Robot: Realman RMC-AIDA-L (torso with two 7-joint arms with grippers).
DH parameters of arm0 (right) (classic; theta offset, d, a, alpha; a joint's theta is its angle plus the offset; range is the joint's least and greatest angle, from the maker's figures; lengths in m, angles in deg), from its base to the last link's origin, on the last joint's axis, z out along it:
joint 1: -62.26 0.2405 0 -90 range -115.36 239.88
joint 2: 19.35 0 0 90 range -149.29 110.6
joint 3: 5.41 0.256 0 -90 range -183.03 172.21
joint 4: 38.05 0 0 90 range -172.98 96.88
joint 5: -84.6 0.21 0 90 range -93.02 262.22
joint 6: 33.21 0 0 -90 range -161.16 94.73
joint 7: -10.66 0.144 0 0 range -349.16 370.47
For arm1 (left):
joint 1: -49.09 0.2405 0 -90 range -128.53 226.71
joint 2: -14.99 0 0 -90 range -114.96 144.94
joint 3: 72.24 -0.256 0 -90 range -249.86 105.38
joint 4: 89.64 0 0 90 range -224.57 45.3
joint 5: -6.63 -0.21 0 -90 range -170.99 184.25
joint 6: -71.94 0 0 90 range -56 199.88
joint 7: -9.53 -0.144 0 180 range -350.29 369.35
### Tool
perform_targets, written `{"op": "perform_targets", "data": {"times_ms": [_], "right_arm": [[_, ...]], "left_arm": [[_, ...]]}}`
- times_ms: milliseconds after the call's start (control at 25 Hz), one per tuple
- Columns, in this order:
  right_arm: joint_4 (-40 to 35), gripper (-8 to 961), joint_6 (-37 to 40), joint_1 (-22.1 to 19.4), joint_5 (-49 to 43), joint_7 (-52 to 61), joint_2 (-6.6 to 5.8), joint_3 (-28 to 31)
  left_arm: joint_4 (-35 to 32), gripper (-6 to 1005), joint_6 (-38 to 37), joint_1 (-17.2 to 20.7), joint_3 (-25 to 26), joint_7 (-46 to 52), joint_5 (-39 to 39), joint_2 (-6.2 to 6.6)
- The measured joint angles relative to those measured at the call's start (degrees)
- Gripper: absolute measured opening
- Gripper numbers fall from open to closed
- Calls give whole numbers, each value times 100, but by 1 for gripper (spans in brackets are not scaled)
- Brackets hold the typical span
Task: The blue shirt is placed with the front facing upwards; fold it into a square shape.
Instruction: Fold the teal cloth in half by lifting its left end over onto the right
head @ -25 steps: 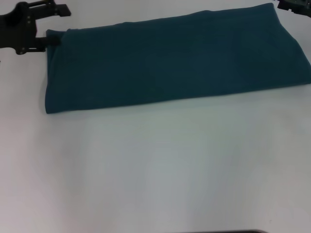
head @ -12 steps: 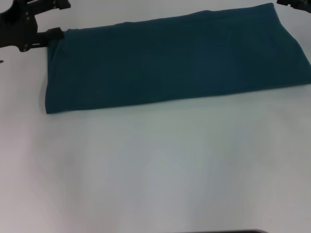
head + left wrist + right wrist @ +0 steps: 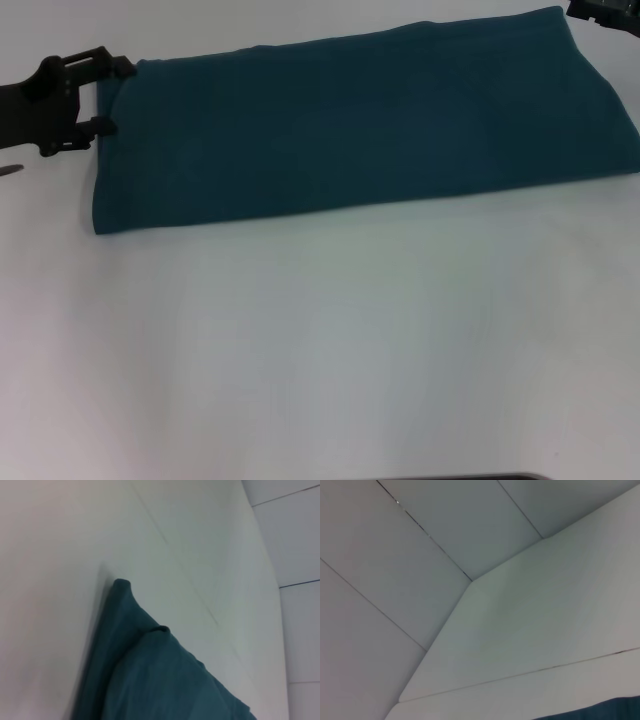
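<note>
Blue shirt (image 3: pixel 365 125) lies folded into a long band across the upper part of the head view, on the white table (image 3: pixel 320 350). The band runs from the upper left of the frame to the right edge and is a little tilted, its right end higher than its left. Its front long edge is straight and lies flat on the table; its back long edge almost reaches the top of the frame at the upper right. All of the lower half of the frame is bare white table, so the wide room is in front of the shirt, while at its two short ends there is little room. The cloth is a plain dark teal-blue with no lettering showing, smooth, with only soft shallow folds. In the left wrist view, the shirt (image 3: pixel 160 680) shows stacked layers and a rounded, slightly raised corner. The left gripper (image 3: pixel 104 97) is at the upper left of the head view, at the left short end of the shirt; its two dark fingers stand apart, one at the back corner and one lower on the edge. The right gripper (image 3: pixel 603 12) shows only partly at the top right corner, beside the back right corner of the shirt, and I cannot tell how its fingers stand.
</note>
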Motion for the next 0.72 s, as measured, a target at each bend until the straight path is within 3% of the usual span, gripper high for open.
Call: {"op": "perform_targets", "data": {"times_ms": [160, 400, 720], "right_arm": [[13, 945, -1, 12, -18, 1, 2, -7], [17, 945, -5, -8, -19, 7, 15, -4], [24, 944, -3, -17, -18, 30, 18, 0]], "left_arm": [[0, 873, 262, 3, -15, -96, -113, -33], [-55, 872, 785, 11, -27, -126, -177, -224], [-238, 872, 1302, -88, -27, -138, -192, -350]]}}
